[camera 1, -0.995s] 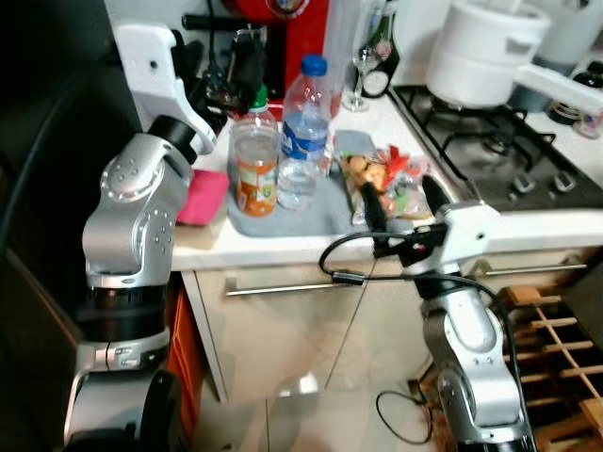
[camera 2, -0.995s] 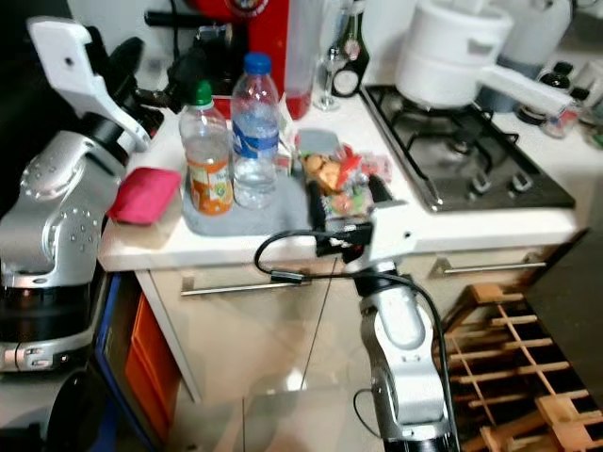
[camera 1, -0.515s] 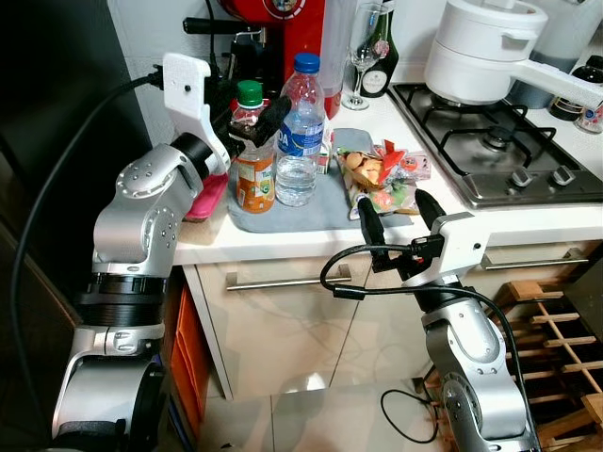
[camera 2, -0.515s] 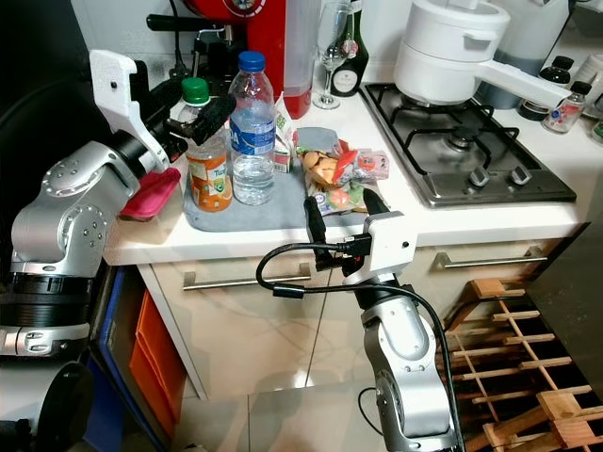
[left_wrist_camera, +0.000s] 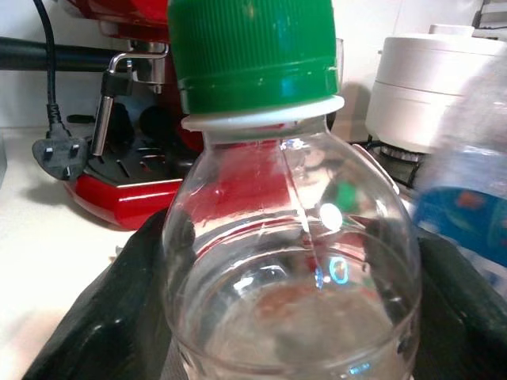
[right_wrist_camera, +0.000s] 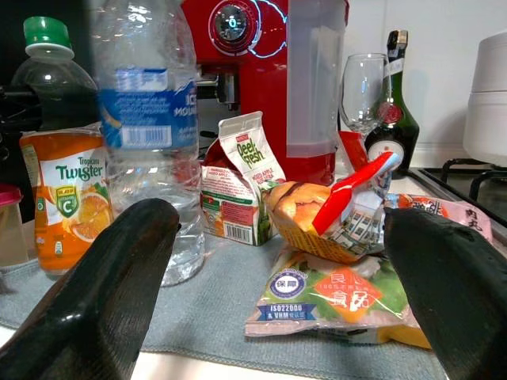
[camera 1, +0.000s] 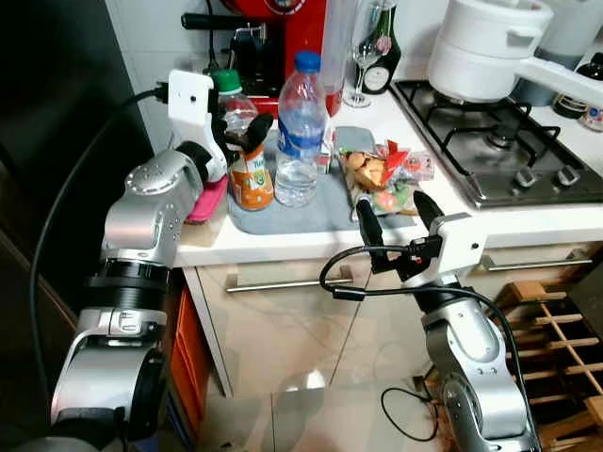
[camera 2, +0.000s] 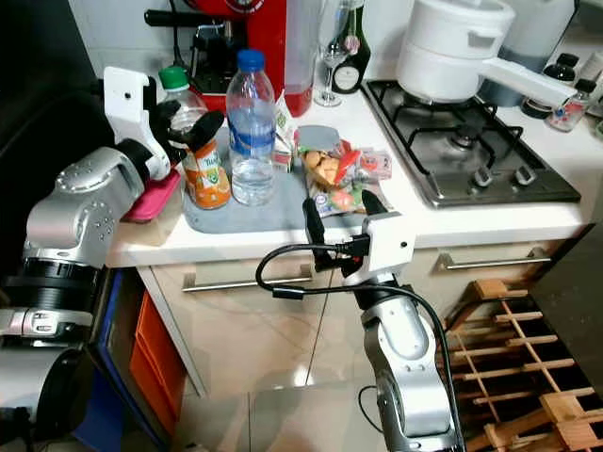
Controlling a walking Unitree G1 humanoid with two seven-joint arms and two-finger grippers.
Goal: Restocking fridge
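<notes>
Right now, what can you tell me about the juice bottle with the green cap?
The juice bottle is clear plastic with a ridged green cap and an orange Tropicana Twister label showing orange slices. It looks nearly empty. It leans a bit, at the left end of the grey mat on the counter, beside the taller water bottle. The left gripper has its black fingers on either side of its upper part.

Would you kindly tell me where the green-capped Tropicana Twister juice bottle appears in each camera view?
Left eye: juice bottle, upper left, on the grey mat.
Right eye: upper left, between the left gripper's fingers.
Left wrist: centre, neck and green cap.
Right wrist: far left.
Shared landmark: blue-capped water bottle beside it.
</notes>
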